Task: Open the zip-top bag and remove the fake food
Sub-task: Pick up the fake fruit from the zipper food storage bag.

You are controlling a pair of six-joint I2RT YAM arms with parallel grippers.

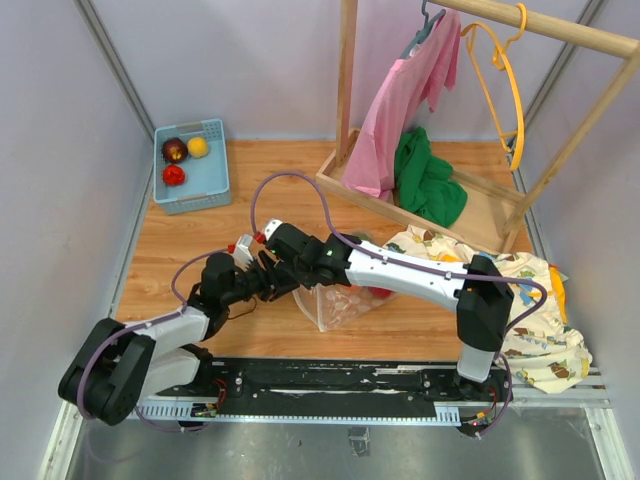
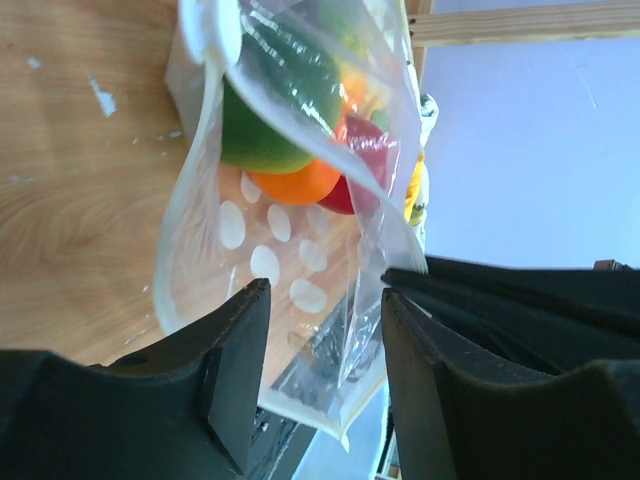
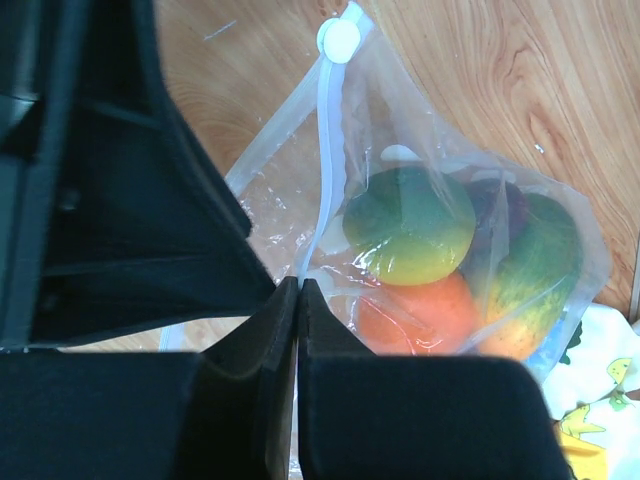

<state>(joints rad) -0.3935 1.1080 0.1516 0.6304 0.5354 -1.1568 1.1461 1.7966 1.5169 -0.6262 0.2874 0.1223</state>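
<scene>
1. The zip-top bag (image 1: 335,305) lies on the wooden table (image 1: 190,250), a little toward 6 o'clock from the table's middle. Its white strip end points to 9 o'clock, where the two arms meet.
2. The fake food (image 3: 410,225) sits inside it: a green-yellow piece, an orange one under it, and something dark purple and something green-orange beyond. Creased plastic smears the outlines, so I cannot count them surely.
3. The right gripper (image 3: 299,290) has its fingers pressed tight together. The white strip runs straight into them, so it is pinching the bag's edge.
4. The left gripper (image 2: 318,340) stands spread, with the bag's dotted lower end lying in the gap. I cannot tell whether the plastic touches either finger.
5. From above, the two grippers overlap at the bag's 9 o'clock and their tips cannot be told apart. The right arm crosses over the bag's far edge. In the right wrist view a black bulk blocks the whole left side.
6. Bare wood runs from the bag's 9 to 11 o'clock up to a blue basket (image 1: 205,190) at the table's 10 o'clock corner. The basket holds three fruits (image 1: 199,147).
7. At the bag's 3 o'clock a cartoon-print cloth (image 1: 520,300) lies close and spills past the near edge at 4 o'clock.
8. At 1 o'clock stands a wooden rack (image 1: 348,90) with a pink garment (image 1: 400,100), a green garment (image 1: 430,185) and a yellow hanger (image 1: 505,85). The rack is cut off at the top.
</scene>
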